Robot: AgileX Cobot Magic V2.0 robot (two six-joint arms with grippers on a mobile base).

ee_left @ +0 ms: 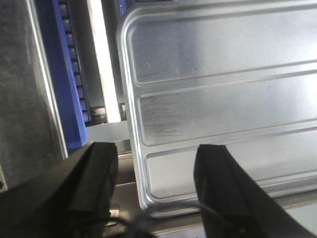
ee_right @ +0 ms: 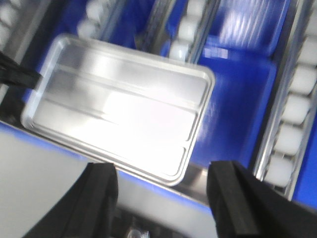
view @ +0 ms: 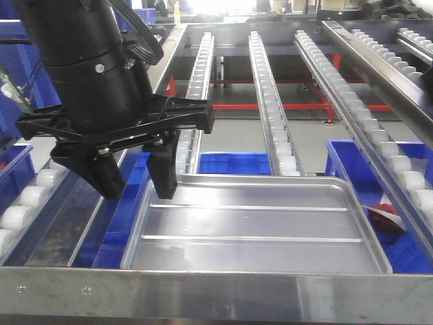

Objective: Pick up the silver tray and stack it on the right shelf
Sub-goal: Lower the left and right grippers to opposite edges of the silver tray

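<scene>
The left claw (view: pixel 137 181) is hanging with its fingers spread, straddling the left rim of the silver tray (view: pixel 257 230). The right claw (ee_right: pixel 166 198) is hovering spread too, with the tray lying ahead of it.

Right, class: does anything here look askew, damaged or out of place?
Nothing stands out. The silver tray lies flat and undented, parallel to the steel front bar; the open left tool straddles one short rim.
</scene>
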